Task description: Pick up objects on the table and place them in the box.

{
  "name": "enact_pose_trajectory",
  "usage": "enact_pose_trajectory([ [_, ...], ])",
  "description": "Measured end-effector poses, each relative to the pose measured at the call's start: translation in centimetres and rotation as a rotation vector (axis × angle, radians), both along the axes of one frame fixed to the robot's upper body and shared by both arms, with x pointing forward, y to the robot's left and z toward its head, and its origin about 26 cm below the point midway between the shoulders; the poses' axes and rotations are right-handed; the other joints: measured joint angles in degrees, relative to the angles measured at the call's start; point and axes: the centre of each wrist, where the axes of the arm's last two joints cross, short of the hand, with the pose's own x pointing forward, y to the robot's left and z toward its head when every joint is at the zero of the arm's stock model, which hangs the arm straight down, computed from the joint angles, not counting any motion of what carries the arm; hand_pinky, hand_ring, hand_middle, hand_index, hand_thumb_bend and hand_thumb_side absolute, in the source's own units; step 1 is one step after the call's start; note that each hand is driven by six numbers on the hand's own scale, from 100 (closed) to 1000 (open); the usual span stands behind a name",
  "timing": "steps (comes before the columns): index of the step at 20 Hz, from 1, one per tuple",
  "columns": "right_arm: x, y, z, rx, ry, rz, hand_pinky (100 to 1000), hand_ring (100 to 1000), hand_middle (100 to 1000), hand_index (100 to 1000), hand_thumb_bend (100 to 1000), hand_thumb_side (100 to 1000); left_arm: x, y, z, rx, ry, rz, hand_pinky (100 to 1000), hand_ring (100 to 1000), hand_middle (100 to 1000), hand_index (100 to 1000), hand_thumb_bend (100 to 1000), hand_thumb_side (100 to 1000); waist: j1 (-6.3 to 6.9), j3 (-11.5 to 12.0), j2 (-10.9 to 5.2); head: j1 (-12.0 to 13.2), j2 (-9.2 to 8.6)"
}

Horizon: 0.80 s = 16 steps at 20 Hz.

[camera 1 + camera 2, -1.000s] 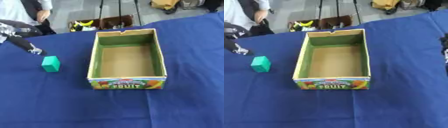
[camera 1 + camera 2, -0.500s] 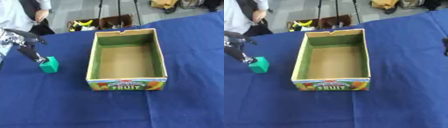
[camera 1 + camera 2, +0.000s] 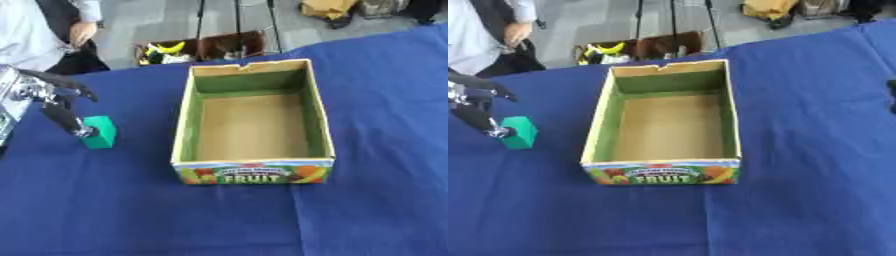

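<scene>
Where the blue-covered table (image 3: 131, 210) fills most of both views, an open cardboard box (image 3: 254, 122) stands near the middle, its long axis running away from the camera. The box has green inner walls, a bare brown floor and a printed front panel with pictures of fruit and the word FRUIT; nothing lies inside it. To the left of the box, well apart from its left wall, a small green block (image 3: 101, 132) sits on the cloth.

The left hand (image 3: 54, 102) comes in from the left edge, black with silver joints. Its fingers are spread rather than closed: one dark finger reaches down and ends right against the left side of the green block, touching or just beside it, while another arches above and points toward the box without reaching anything. The block is not enclosed by the fingers and rests on the table.

At the right edge of the right eye view, a small dark sliver of the right hand (image 3: 892, 95) shows over the table, well apart from the box; I cannot tell how its fingers stand.

Beyond the far edge of the table, on the grey floor, stands a brown crate (image 3: 206, 49) holding yellow and dark things, just behind the far end of the box in the picture.
</scene>
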Motion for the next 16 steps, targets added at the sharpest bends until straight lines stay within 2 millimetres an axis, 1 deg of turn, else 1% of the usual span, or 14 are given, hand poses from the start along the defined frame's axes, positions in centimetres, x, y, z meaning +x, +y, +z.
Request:
enact_pose_trajectory([
  [3, 0.0, 0.0, 0.1, 0.000, -0.002, 0.002, 867, 906, 820, 923, 100, 1000, 0.4, 0.0, -1.3, 0.012, 0.034, 0.014, 813, 779, 1000, 1000, 435, 536, -0.03, -0.20, 0.81, 0.16, -0.03],
  [4, 0.0, 0.0, 0.1, 0.000, -0.003, 0.003, 867, 906, 820, 923, 100, 1000, 0.5, -0.1, -1.5, 0.012, 0.041, 0.016, 812, 778, 1000, 1000, 426, 534, -0.02, -0.24, 0.83, 0.20, -0.03],
  [9, 0.0, 0.0, 0.1, 0.003, -0.003, 0.005, 868, 906, 818, 923, 100, 1000, 0.7, 0.2, -2.0, 0.011, 0.059, 0.025, 807, 771, 997, 1000, 428, 535, 0.00, -0.27, 0.94, 0.45, -0.06],
  [14, 0.0, 0.1, 0.3, 0.005, -0.010, 0.009, 868, 906, 817, 923, 100, 1000, 0.9, 0.1, -2.5, -0.008, 0.074, 0.023, 803, 767, 985, 1000, 424, 534, 0.03, -0.70, 1.31, 0.96, -0.52],
  [15, 0.0, 0.1, 0.3, 0.005, -0.010, 0.009, 868, 906, 816, 922, 100, 1000, 0.9, 0.1, -2.5, -0.010, 0.075, 0.022, 790, 753, 944, 1000, 423, 535, 0.05, -0.72, 1.31, 0.98, -0.53],
  [16, 0.0, 0.1, 0.3, 0.006, -0.010, 0.009, 868, 906, 815, 922, 100, 1000, 0.9, 0.1, -2.5, -0.013, 0.074, 0.021, 782, 747, 931, 1000, 422, 534, 0.05, -0.73, 1.32, 1.00, -0.54],
])
